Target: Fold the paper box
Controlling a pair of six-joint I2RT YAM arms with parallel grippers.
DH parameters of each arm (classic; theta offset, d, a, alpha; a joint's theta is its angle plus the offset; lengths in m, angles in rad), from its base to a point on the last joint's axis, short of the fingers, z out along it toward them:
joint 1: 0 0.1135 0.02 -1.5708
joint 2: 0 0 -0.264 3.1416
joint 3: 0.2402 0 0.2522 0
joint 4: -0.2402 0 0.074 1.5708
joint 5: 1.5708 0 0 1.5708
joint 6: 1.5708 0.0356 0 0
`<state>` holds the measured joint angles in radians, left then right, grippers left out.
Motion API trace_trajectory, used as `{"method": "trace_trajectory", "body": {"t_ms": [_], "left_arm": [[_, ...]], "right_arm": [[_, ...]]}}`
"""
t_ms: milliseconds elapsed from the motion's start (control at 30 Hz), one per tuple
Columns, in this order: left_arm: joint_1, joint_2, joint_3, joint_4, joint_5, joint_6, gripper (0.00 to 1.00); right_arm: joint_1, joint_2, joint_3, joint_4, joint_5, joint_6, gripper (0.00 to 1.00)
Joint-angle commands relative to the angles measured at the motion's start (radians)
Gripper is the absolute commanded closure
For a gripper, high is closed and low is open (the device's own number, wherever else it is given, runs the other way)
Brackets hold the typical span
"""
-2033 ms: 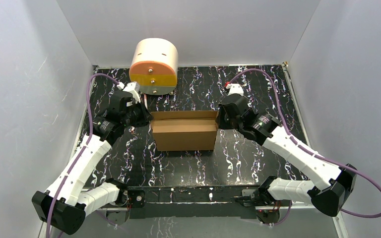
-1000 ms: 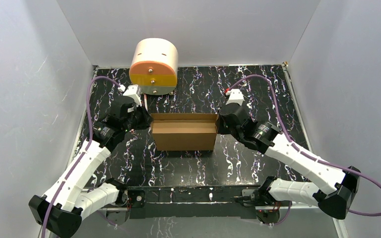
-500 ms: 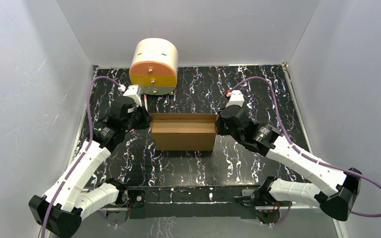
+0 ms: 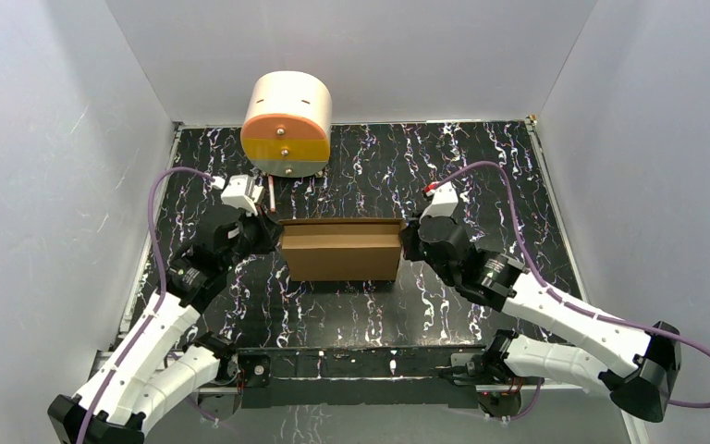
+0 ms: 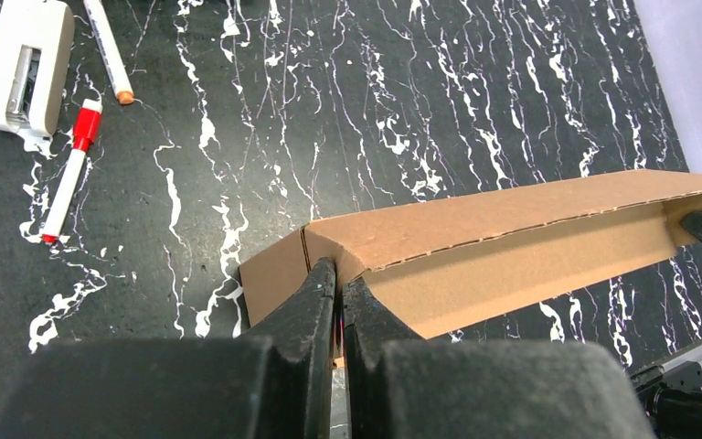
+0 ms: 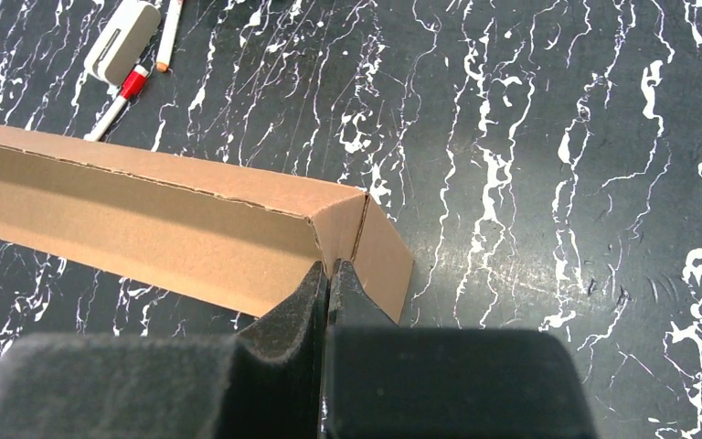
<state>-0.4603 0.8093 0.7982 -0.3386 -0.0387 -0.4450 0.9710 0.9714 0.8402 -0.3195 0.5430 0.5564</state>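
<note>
The paper box (image 4: 342, 250) is brown corrugated cardboard, standing as a shallow oblong in the middle of the table with its long side toward the arms. My left gripper (image 4: 274, 237) is at its left end, and in the left wrist view the fingertips (image 5: 339, 274) are shut on the box's (image 5: 512, 229) end wall at the corner. My right gripper (image 4: 408, 239) is at the right end, where the fingertips (image 6: 328, 272) pinch the box's (image 6: 146, 210) end wall the same way. Both grips hold thin cardboard.
A cream cylinder (image 4: 287, 125) with an orange and yellow front stands behind the box at the back left. A white device (image 5: 23, 69), a red-capped marker (image 5: 71, 169) and a second pen (image 5: 108, 50) lie near it. White walls enclose three sides.
Both arms have shifted their elbows slightly toward the near edge and the left wrist has rolled. The box's back edge sits slightly lower. Both grippers stay shut on the box's ends.
</note>
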Motion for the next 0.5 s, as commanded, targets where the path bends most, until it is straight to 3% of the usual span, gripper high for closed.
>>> {"method": "trace_trajectory", "body": {"t_ms": [0,233,467], "left_arm": [[-0.002,-0.014,-0.106,-0.096,0.038,-0.008,1.0],[-0.002,-0.02,-0.142,-0.065,0.106,-0.004,0.98],[-0.003,-0.097,-0.146,-0.042,0.09,-0.029,0.82]], "right_arm": [[0.028,0.007,-0.099,-0.02,-0.045,-0.016,1.0],[0.043,-0.011,-0.139,0.058,-0.03,-0.048,0.98],[0.043,-0.079,-0.116,0.062,-0.043,-0.061,0.75]]}}
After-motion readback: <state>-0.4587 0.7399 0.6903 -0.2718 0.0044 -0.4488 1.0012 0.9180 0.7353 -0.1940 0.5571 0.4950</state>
